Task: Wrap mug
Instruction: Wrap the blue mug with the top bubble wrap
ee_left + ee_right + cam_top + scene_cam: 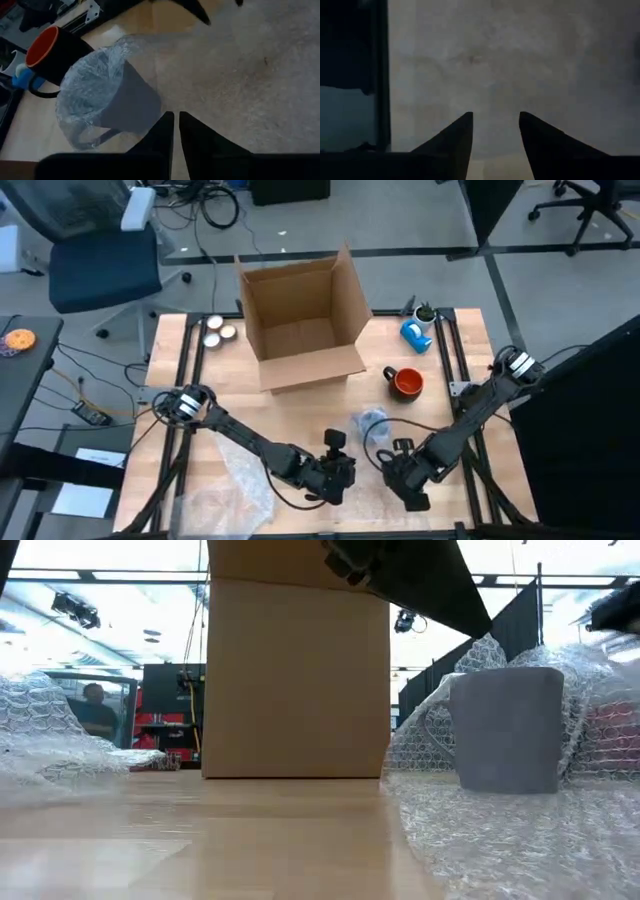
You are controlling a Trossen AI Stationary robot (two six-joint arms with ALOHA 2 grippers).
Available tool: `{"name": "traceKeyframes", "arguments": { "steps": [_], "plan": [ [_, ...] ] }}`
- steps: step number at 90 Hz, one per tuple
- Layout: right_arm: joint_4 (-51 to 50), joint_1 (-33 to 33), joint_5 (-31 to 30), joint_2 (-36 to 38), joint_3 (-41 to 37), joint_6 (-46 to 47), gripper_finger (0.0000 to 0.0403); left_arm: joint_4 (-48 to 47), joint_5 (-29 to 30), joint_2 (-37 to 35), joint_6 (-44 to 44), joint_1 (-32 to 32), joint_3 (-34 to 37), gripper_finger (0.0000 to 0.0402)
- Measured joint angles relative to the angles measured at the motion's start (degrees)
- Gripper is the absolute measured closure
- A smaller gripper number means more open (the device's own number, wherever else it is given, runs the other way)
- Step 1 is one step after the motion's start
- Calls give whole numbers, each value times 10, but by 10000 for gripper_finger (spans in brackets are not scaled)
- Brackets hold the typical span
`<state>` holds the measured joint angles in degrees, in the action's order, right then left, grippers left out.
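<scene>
**Grey mug on bubble wrap, both arms low at the near table edge**

High view: cardboard box [302, 320], open, stands at the table's far middle. Grey mug [371, 426] sits on a sheet of bubble wrap [385, 480], nearer than the box and slightly to its right. An orange-and-black mug [405, 382] stands just right of the box's front corner; a blue tape dispenser [416, 334] lies beyond that mug. Left gripper [338, 476] is nearer than the box, just left of the grey mug. Right gripper [405, 477] is close beside it, over the wrap. A second loose piece of wrap [235, 495] lies near the box's left side, toward the front edge.

Low view: grey mug [508, 730] stands upright right of the box [296, 675], wrap bunched up behind and around it.

Left wrist view: left gripper [176, 131] fingers pressed almost together, holding nothing; the grey mug [117, 97] has wrap crumpled over its mouth.

Right wrist view: right gripper [495, 137] fingers spread apart, empty, over the wrap [520, 65].
</scene>
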<state>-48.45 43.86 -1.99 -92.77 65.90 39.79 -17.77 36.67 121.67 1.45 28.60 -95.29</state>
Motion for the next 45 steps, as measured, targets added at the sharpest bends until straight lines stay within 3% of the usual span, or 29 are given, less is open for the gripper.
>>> {"name": "traceKeyframes", "arguments": {
  "steps": [20,31,45],
  "plan": [
    [-180,91,-6,1,39,151,264,0,0,0,-1,0,0,386],
    [-148,143,10,1,3,242,264,3,0,0,-4,0,0,386],
    [-12,159,23,1,-67,293,266,10,0,0,-4,0,0,386]
  ]
}}
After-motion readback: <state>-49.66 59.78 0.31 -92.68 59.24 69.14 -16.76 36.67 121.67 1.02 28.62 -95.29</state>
